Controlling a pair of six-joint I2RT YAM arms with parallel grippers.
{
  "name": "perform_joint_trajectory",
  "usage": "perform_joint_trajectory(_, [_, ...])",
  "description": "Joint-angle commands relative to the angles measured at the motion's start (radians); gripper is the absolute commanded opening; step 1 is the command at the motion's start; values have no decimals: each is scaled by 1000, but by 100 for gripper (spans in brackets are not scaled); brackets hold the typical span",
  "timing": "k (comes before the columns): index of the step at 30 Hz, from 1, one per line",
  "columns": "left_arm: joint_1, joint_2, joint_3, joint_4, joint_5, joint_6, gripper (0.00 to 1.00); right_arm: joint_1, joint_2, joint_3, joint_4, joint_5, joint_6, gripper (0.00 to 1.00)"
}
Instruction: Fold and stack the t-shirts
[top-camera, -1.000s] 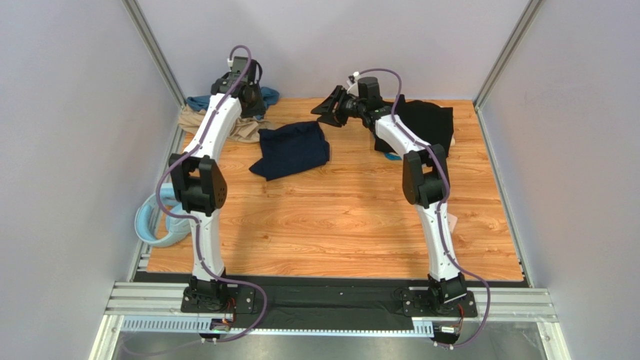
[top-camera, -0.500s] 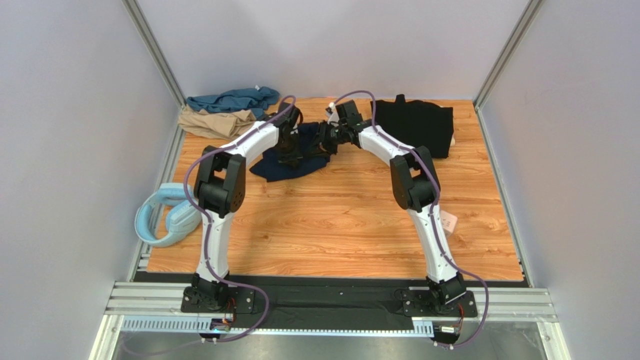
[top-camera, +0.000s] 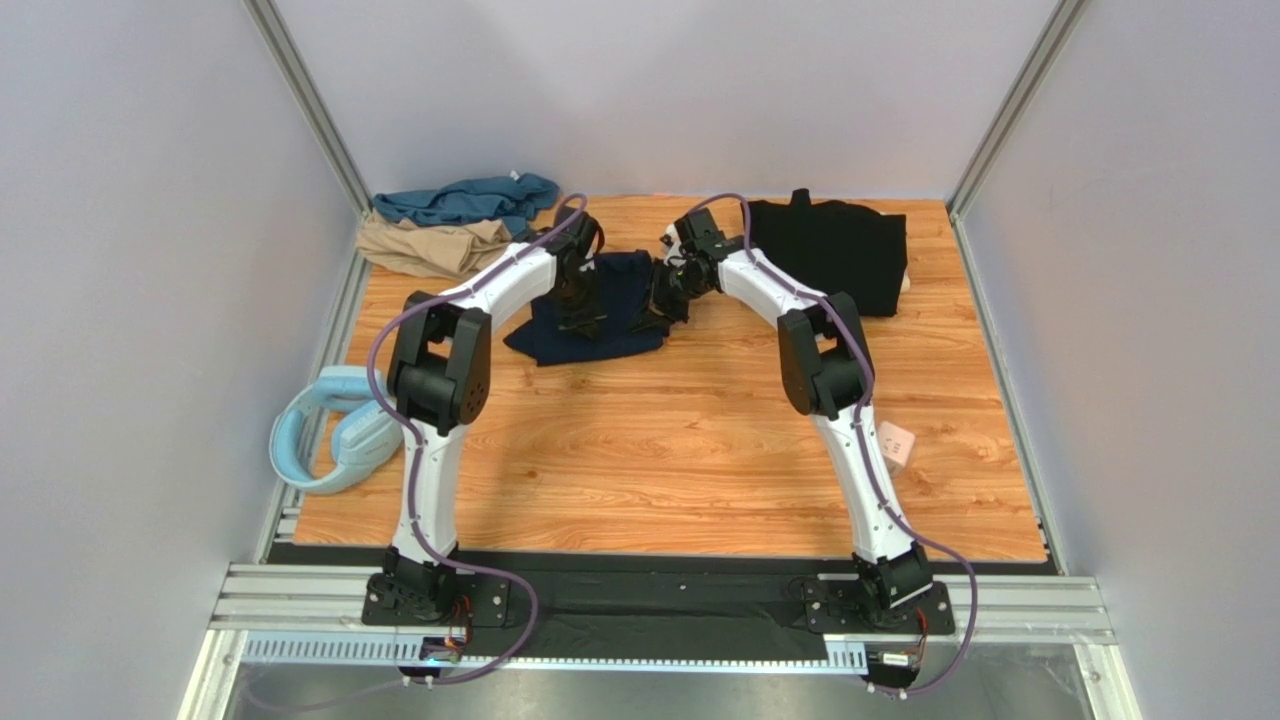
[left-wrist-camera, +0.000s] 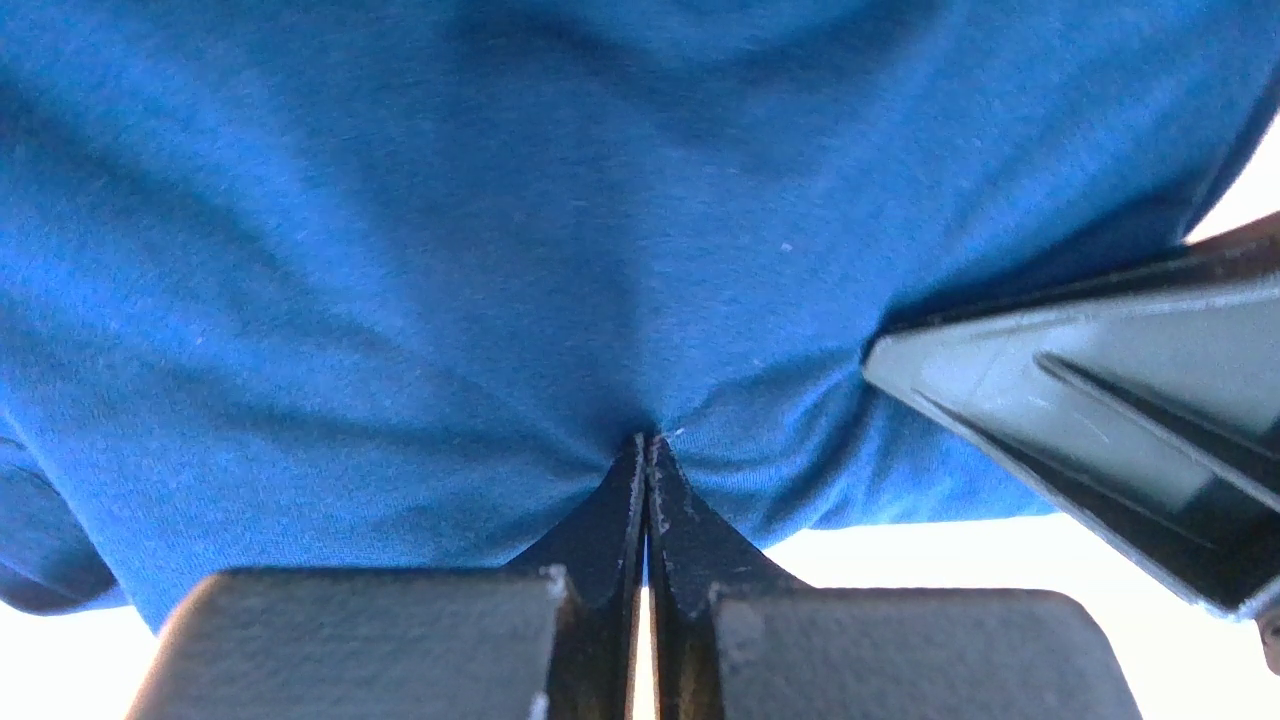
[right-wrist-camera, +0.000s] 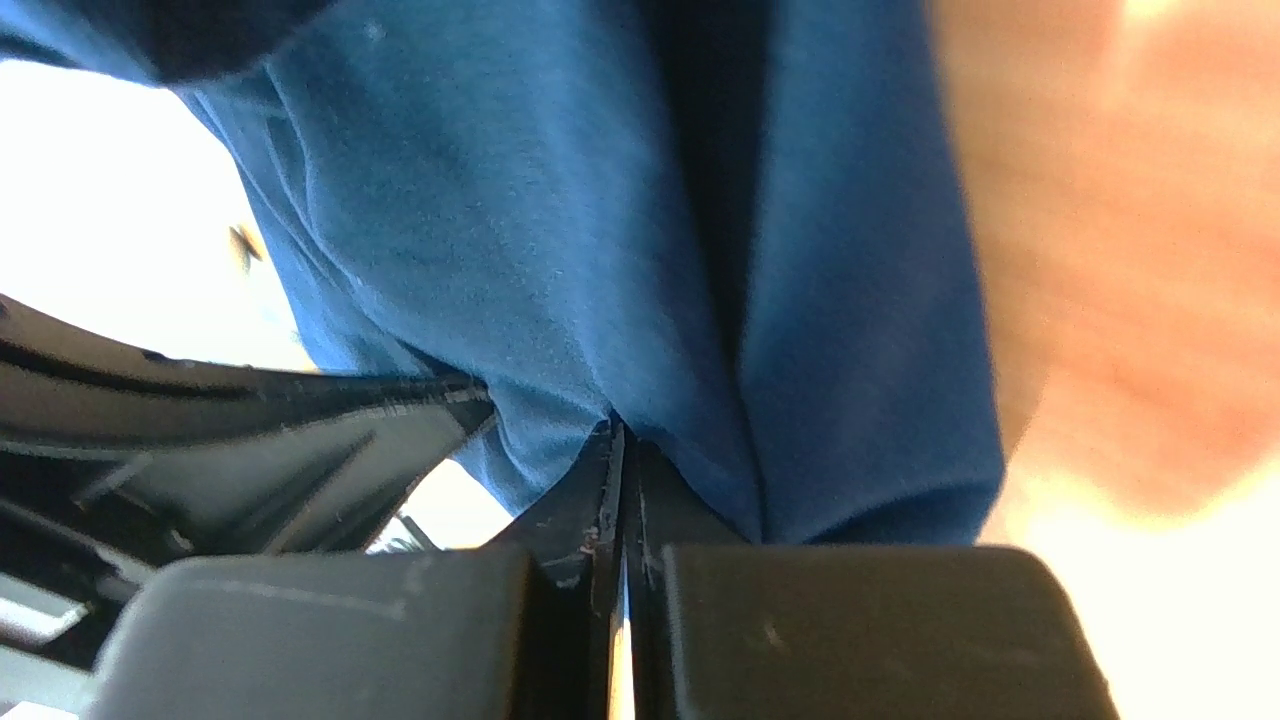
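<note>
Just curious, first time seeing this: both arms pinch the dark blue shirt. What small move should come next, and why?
Probably raise both a little, together. The left tool and right tool are each shut on a fold of the dark blue shirt, which looks bunched, not flat.

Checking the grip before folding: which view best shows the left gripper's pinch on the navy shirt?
Left wrist: the left gripper is shut on a pucker of the navy shirt. The top view hides its tips; the right wrist view shows mainly the right gripper and its own pinch.
</note>
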Motion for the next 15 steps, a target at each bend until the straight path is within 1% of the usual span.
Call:
perform_joint_trajectory(1, [-18, -78, -99, -79, -26, -1, 0, -9, -69, -127, -166, 76, -132, 0])
perform_joint_trajectory(2, [-24, -114, -150, -80, -25, 4, 0, -5, -112, -156, -178, 75, -145, 0])
perform_joint_trajectory(4, [-49, -152, -204, -85, -26, 10, 0, 3, -163, -228, -192, 88, -190, 0])
perform_joint_trajectory(5, [-56, -193, -261, -86, -23, 13, 0, 8, -213, -304, -201, 95, -201, 0])
perform_joint_trajectory(7, [-82, -252, -321, -96, -19, 16, 0, 22, -275, -395, -201, 105, -221, 0])
perform_joint_trajectory(8, [-101, -270, -377, -100, -17, 21, 0, 38, -301, -484, -200, 108, -222, 0])
perform_joint_trajectory(10, [-118, -322, -433, -109, -14, 26, 0, 55, -381, -561, -198, 112, -224, 0])
perform_joint_trajectory(11, [-134, -336, -483, -111, -6, 27, 0, 78, -408, -637, -195, 107, -212, 0])
perform_joint_trajectory(14, [-160, -385, -557, -116, -8, 30, 0, 139, -491, -710, -187, 90, -196, 0])
perform_joint_trajectory(15, [-164, -395, -567, -119, -11, 30, 0, 153, -507, -727, -190, 90, -190, 2])
